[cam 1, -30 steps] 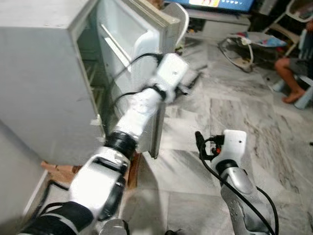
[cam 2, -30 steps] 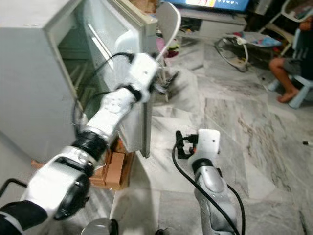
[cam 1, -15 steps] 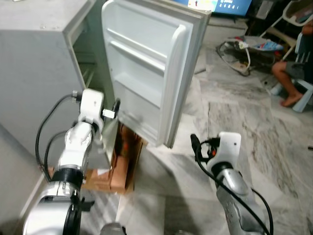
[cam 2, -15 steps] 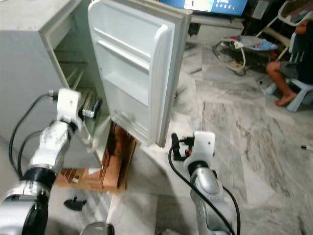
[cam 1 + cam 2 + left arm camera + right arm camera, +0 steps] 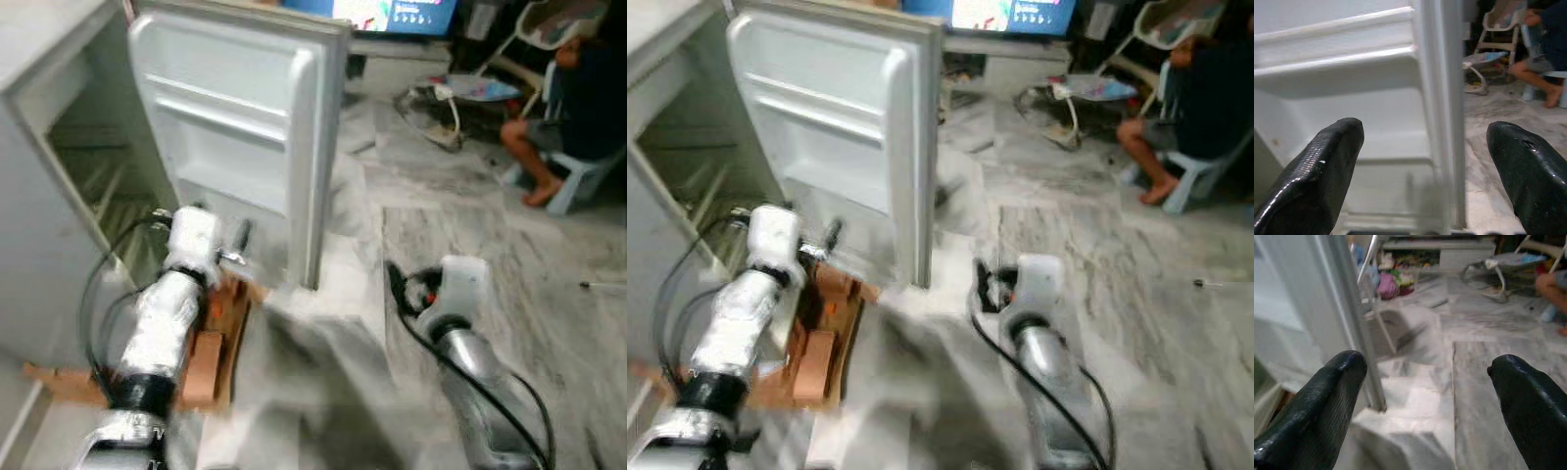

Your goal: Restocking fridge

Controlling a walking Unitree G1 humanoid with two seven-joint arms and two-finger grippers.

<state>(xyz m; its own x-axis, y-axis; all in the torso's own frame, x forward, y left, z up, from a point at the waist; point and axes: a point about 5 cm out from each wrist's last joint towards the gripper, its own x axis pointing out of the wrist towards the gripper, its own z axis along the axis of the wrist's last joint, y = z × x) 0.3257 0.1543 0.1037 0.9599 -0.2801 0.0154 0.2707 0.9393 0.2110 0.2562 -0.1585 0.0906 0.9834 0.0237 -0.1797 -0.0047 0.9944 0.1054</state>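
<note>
The small grey fridge point(image 5: 39, 78) stands at the left with its white door point(image 5: 235, 127) swung wide, its inner racks bare. The wire shelves point(image 5: 93, 186) inside look bare too. My left gripper point(image 5: 240, 240) is held low in front of the door's lower rack; in the left wrist view its fingers point(image 5: 1322, 166) are spread wide, open, with nothing between them. My right gripper point(image 5: 397, 284) hovers over the marble floor right of the door edge, and its fingers point(image 5: 1327, 401) are also open and empty.
Brown cardboard point(image 5: 211, 333) lies on the floor under the fridge front. A person point(image 5: 578, 98) sits on a low stool at the far right. A baby bouncer point(image 5: 451, 93) and a TV stand point(image 5: 392, 39) are at the back. Marble floor point(image 5: 470, 215) spreads to the right.
The door has swung from partly to widely open. My left arm has drawn back from the door to low in front of the fridge. The camera has shifted, and the view is blurred.
</note>
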